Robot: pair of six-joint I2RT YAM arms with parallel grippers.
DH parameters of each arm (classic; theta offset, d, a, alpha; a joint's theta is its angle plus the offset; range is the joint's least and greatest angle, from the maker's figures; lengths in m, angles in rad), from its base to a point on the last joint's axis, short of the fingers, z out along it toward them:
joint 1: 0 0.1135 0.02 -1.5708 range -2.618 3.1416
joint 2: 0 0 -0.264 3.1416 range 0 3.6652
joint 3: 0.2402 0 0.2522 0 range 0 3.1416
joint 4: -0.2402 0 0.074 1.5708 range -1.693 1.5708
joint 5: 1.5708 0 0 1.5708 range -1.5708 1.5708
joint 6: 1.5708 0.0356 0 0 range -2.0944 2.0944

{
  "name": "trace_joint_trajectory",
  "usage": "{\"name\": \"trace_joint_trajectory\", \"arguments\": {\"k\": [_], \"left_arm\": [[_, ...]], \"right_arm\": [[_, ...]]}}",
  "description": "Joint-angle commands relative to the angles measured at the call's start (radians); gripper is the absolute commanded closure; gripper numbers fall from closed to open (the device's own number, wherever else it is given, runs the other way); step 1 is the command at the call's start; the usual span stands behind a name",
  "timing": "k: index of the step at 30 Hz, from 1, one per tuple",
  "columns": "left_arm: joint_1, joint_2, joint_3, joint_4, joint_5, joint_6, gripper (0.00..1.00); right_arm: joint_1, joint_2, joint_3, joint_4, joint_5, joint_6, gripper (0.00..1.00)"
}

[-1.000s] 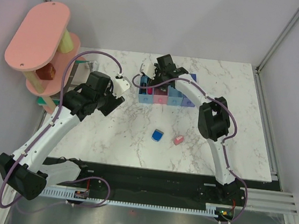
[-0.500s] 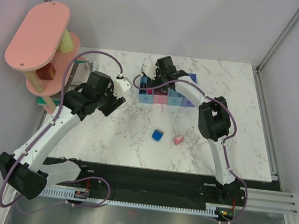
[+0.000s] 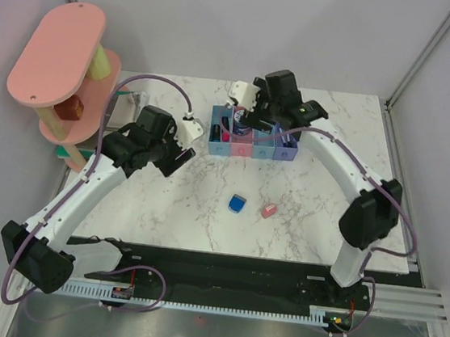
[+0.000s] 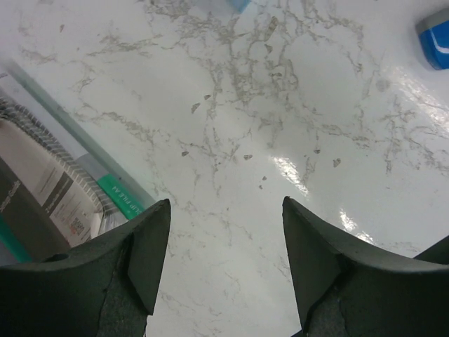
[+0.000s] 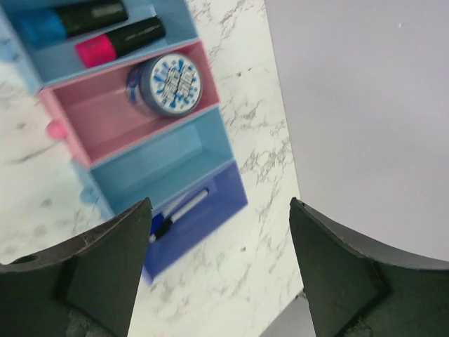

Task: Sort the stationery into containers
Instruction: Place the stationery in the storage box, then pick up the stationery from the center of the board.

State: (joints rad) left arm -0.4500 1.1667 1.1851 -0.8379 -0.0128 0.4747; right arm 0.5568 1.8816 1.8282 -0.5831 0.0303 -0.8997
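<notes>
The containers (image 3: 264,150) are four joined bins at the back of the table. In the right wrist view the first light blue bin (image 5: 165,21) holds black markers with a blue cap (image 5: 42,28) and a pink cap (image 5: 95,50). The pink bin (image 5: 91,116) holds the round blue roll (image 5: 170,84). The second light blue bin (image 5: 161,165) is empty. The purple-blue bin (image 5: 210,217) holds the thin pen (image 5: 179,210). My right gripper (image 5: 219,203) is open and empty above the bins (image 3: 249,121). The blue wedge block (image 3: 238,204) and pink eraser (image 3: 268,211) lie on the table. My left gripper (image 4: 226,202) is open and empty over bare marble (image 3: 179,157); the wedge (image 4: 435,42) shows far right.
A pink tiered shelf tower (image 3: 59,52) stands at the back left. A clear folder with papers (image 4: 49,182) lies beside it on the table's left edge. The enclosure walls close in the back and both sides.
My right arm has swung up and to the right, away from low over the bins. My left arm has shifted slightly to the right.
</notes>
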Motion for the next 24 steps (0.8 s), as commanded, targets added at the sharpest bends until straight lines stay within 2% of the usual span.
{"name": "trace_joint_trajectory", "arguments": {"k": [1, 3, 9, 15, 24], "left_arm": [[-0.058, 0.080, 0.050, -0.006, 0.108, -0.051, 0.29], [-0.091, 0.140, 0.062, 0.011, 0.109, -0.074, 0.30], [-0.160, 0.238, 0.071, 0.082, 0.112, -0.154, 0.30], [-0.193, 0.312, 0.064, 0.135, 0.128, -0.191, 0.30], [-0.194, 0.292, 0.027, 0.157, 0.116, -0.170, 0.29]], "right_arm": [[-0.003, -0.204, -0.228, -0.265, -0.136, -0.067, 0.14], [-0.003, -0.263, -0.384, -0.268, -0.139, -0.076, 0.15], [-0.001, -0.432, -0.647, -0.271, -0.230, -0.051, 0.17], [0.000, -0.464, -0.739, -0.271, -0.251, -0.045, 0.18], [0.044, -0.383, -0.747, -0.258, -0.300, -0.044, 0.19]]}}
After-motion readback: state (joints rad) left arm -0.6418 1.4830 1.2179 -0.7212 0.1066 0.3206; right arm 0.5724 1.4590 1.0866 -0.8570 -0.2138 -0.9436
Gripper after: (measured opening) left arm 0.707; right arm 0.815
